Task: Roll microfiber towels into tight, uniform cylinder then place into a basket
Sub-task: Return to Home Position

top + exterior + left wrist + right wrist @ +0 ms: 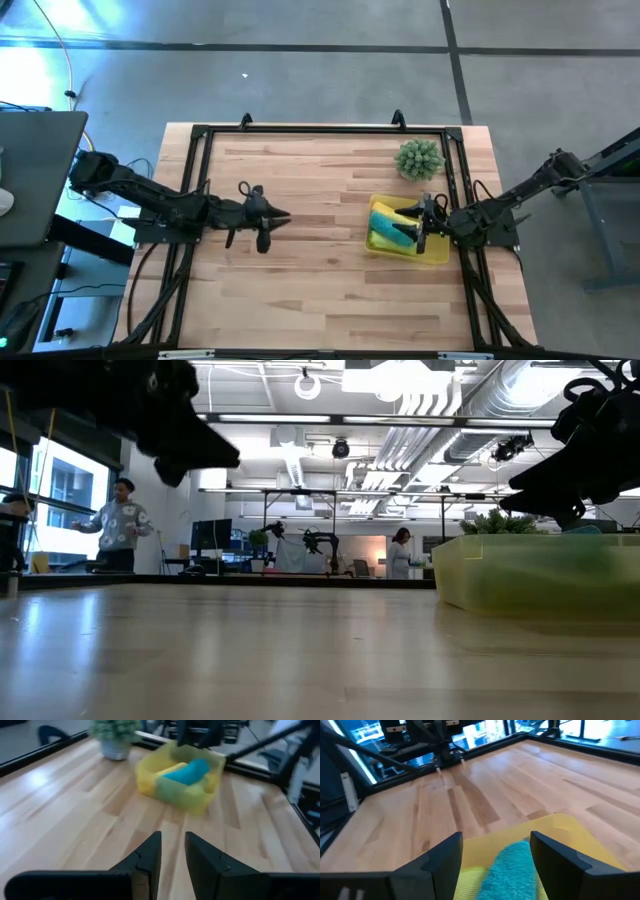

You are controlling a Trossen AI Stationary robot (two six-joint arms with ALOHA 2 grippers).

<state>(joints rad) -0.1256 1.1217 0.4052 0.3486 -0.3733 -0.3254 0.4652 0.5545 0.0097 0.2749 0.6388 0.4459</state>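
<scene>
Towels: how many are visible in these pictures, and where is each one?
3, all in the yellow basket: the blue towel in the middle, the yellow towel on the side toward the plant, the green towel on the opposite side. More could lie beneath them.

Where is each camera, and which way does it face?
High: above the table, facing straight down; both arms, left gripper and right gripper.
Low: table height, facing across to the room; arm parts on top.
Left wrist: facing the basket; own gripper open.
Right wrist: over the basket, facing the left arm; own gripper open.
Both wrists see the blue towel.
</scene>
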